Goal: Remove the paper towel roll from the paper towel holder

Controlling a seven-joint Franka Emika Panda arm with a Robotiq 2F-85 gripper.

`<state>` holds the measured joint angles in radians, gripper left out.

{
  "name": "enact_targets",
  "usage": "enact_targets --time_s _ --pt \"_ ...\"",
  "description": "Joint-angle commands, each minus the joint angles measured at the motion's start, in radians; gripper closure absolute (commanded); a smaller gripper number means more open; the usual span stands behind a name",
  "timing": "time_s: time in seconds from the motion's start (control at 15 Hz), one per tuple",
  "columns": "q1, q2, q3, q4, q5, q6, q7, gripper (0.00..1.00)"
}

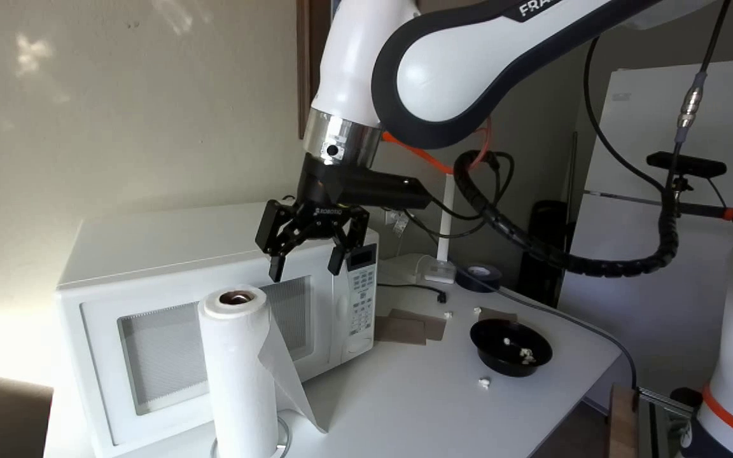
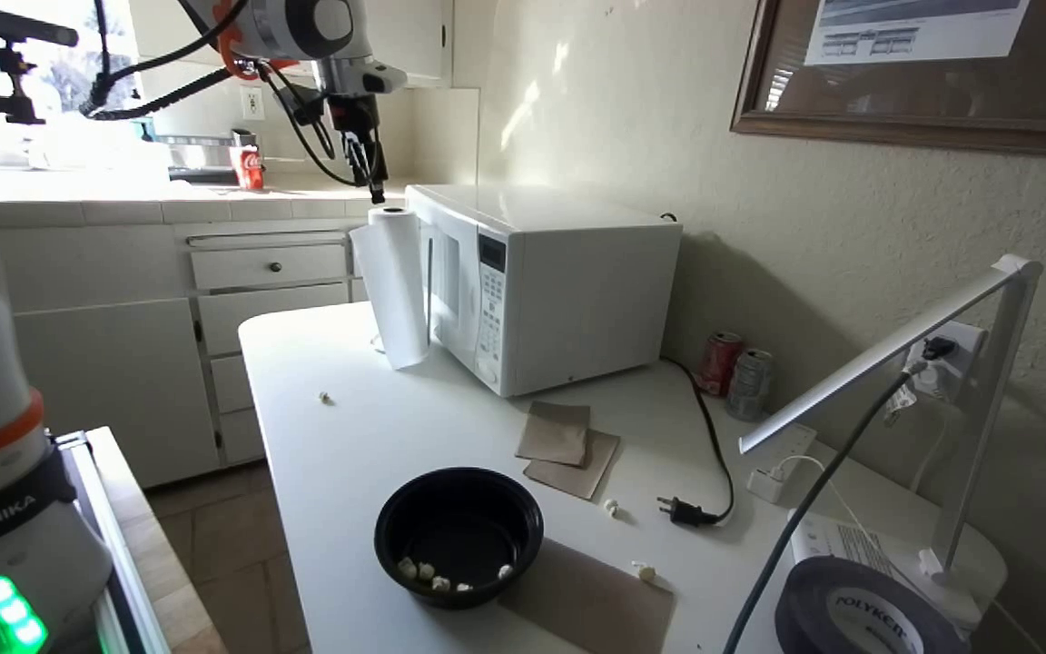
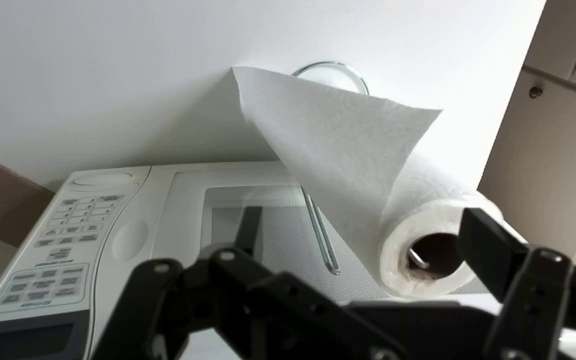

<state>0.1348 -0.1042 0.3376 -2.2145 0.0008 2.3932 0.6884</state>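
Observation:
The paper towel roll [image 1: 239, 375] stands upright in front of the microwave, with a loose sheet hanging off its side. It also shows in an exterior view [image 2: 399, 282] and the wrist view [image 3: 430, 217]. The paper towel holder [image 3: 322, 232] shows as a thin wire loop beside the roll. A bent rod tip shows inside the roll's core, and part of the wire base [image 1: 287, 436] shows below. My gripper [image 1: 306, 266] is open and empty, above the roll's top and off to one side. In the wrist view the right finger overlaps the roll's rim; the left finger is over the microwave door.
The white microwave [image 1: 150, 248] stands close behind the roll. A black bowl [image 2: 459, 536] with popcorn, brown napkins [image 2: 559, 436], a power cord [image 2: 714, 454], a lamp [image 2: 986, 409] and a tape roll [image 2: 859, 609] are on the white table [image 2: 332, 472].

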Motion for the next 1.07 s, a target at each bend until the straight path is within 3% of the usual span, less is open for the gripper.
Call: enact_targets --time_s 0.0,1.0 --pt "0.028 0.078 -0.022 0.042 -0.016 0.038 0.050 0.00" --pt "0.074 0.201 -0.097 0.131 0.002 0.091 0.042 0.00"
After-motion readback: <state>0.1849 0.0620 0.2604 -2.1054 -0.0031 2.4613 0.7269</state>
